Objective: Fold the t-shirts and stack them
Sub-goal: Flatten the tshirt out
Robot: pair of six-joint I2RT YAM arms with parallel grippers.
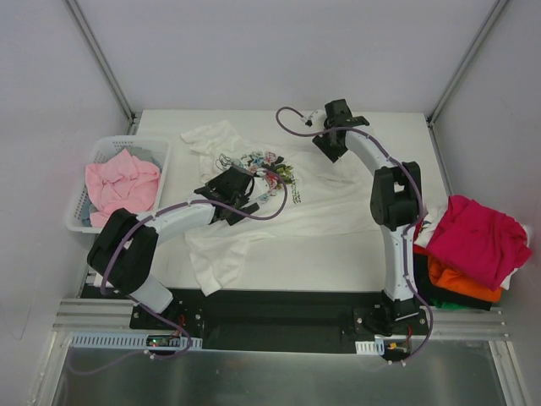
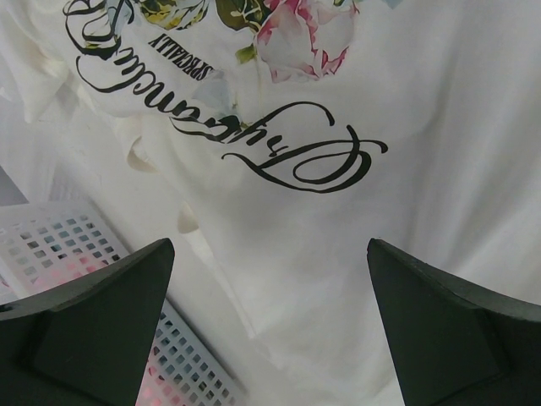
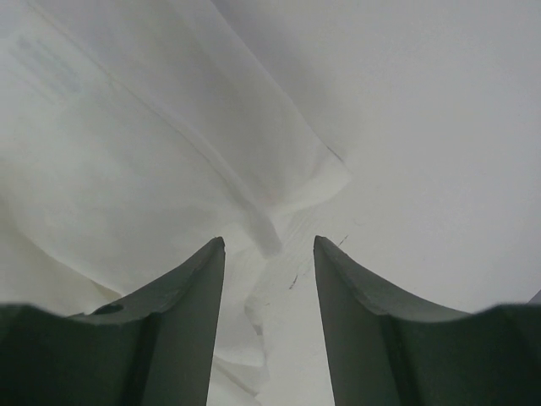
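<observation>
Right wrist view: right gripper point(image 3: 269, 245) half apart, hovering above the edge of the white t-shirt point(image 3: 152, 144) (no pinch yet). Left gripper point(image 2: 270, 262) spread wide, empty, above the print point(image 2: 296, 152). Risk: catching only a thin ridge, cloth slipping out on lifting.

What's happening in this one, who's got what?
Two arms work on a white flower-print t-shirt spread on the table. The left gripper hovers wide open over the print, holding nothing. The right gripper sits at the shirt's far right edge, jaws apart above the cloth, not clamped. A pink tee lies in the basket at left; magenta and orange tees are piled at right.
</observation>
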